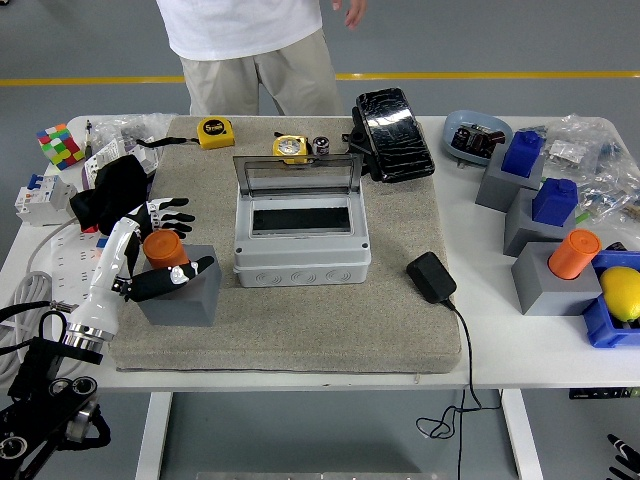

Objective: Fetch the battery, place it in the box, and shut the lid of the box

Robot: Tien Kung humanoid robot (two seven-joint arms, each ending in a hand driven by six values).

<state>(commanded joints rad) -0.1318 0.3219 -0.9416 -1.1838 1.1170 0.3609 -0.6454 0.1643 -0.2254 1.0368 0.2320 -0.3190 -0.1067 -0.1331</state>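
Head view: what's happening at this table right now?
The robot's left hand is at the orange battery standing on a grey block, fingers spread on either side of it, thumb in front, not clearly gripping. The grey box sits mid-mat with its lid raised and nothing visible inside. A person stands at the far side, touching nothing. Only the right hand's fingertips show at the bottom-right corner.
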